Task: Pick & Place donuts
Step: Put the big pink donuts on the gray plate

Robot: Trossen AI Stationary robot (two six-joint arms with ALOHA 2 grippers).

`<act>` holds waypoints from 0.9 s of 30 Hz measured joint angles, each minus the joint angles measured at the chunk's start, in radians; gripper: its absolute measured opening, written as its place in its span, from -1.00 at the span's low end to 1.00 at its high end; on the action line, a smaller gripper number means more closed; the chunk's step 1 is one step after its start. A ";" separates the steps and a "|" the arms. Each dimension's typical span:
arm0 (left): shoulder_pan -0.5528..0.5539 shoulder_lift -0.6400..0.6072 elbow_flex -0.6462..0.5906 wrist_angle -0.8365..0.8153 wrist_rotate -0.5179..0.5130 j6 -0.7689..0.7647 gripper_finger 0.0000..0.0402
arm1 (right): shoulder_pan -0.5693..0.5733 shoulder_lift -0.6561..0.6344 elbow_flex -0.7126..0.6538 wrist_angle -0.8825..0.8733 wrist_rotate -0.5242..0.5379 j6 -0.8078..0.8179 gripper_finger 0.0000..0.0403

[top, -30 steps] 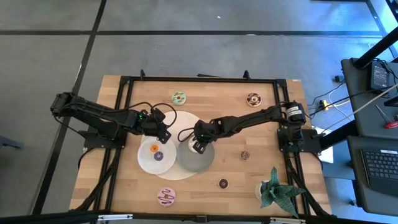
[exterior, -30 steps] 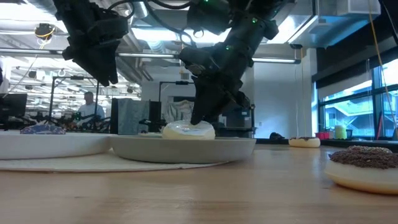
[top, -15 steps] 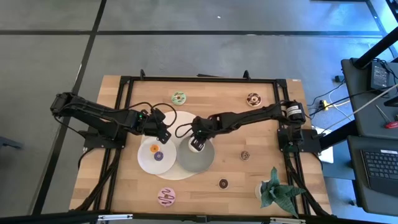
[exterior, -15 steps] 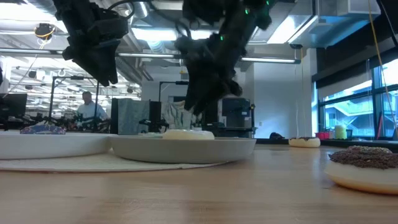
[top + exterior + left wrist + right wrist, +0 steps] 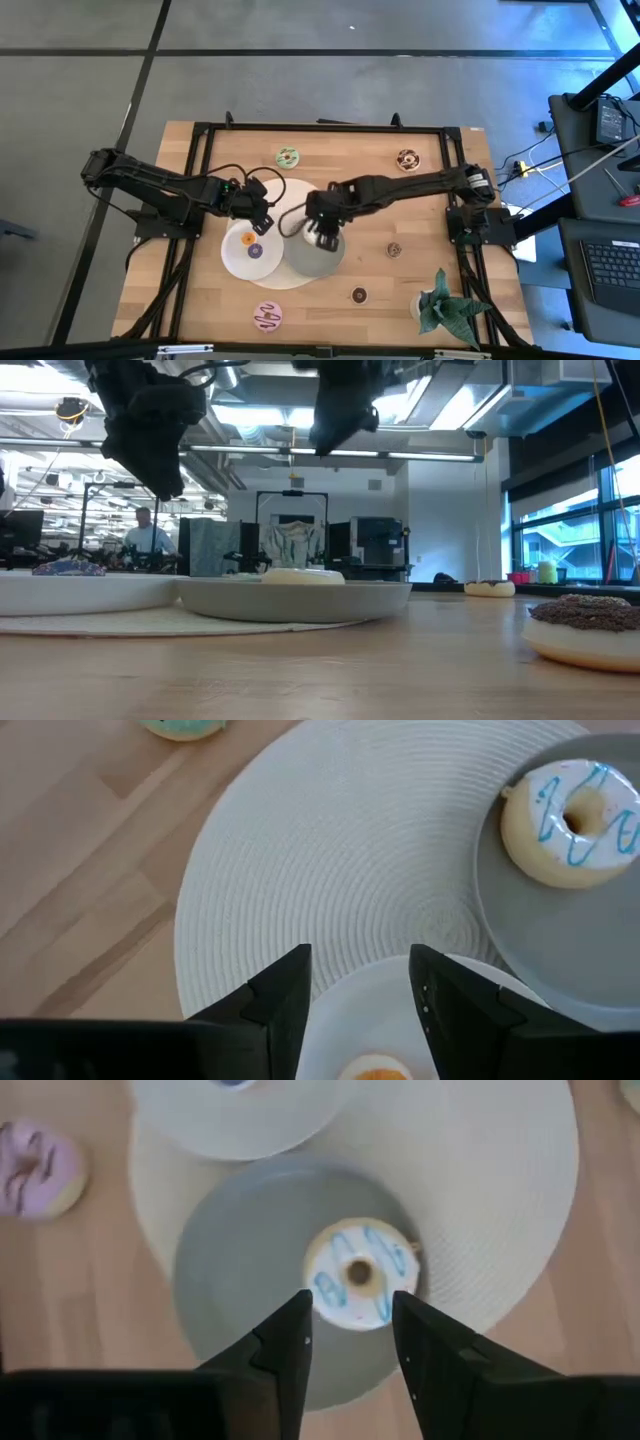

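Observation:
A white donut with blue icing [image 5: 360, 1275] lies flat on the grey plate [image 5: 230, 1280]; it also shows in the left wrist view [image 5: 572, 808] and the low view [image 5: 303, 574]. My right gripper [image 5: 348, 1330] hangs open above it, well clear, and covers it in the high view [image 5: 322, 236]. My left gripper [image 5: 360, 980] hovers open over the far rim of the white plate [image 5: 232, 262], which carries a tiny orange donut [image 5: 248, 237] and a tiny purple one [image 5: 255, 251]. Both plates rest on a round pale placemat [image 5: 290, 195].
On the bare wood lie a green donut [image 5: 288, 157], a brown one [image 5: 407, 159], a pink one [image 5: 268, 316] and two tiny dark ones [image 5: 394, 250] [image 5: 359, 294]. A potted plant [image 5: 440, 305] stands at the near right corner. A black frame [image 5: 320, 127] rims the table.
My right gripper has let go of the white donut on the grey plate and risen straight up, well clear of it. The donut now lies flat on the plate. My left arm has kept still.

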 joint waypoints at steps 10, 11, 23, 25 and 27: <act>0.000 0.000 0.000 0.004 0.041 0.067 -0.07 | 0.033 -0.198 -0.233 -0.129 0.081 0.114 -0.30; 0.000 0.000 0.000 0.005 0.037 0.067 -0.06 | 0.036 -0.231 -0.275 -0.126 0.081 0.148 -0.30; 0.000 0.010 0.000 0.070 0.075 0.241 0.06 | 0.077 -0.487 -0.638 -0.009 0.097 0.463 -0.30; 0.000 0.016 0.000 0.126 0.066 0.288 0.07 | 0.078 -0.491 -0.664 0.009 0.107 0.452 -0.30; 0.000 0.014 0.000 0.199 0.023 0.308 0.08 | 0.078 -0.491 -0.688 0.023 0.131 0.428 -0.30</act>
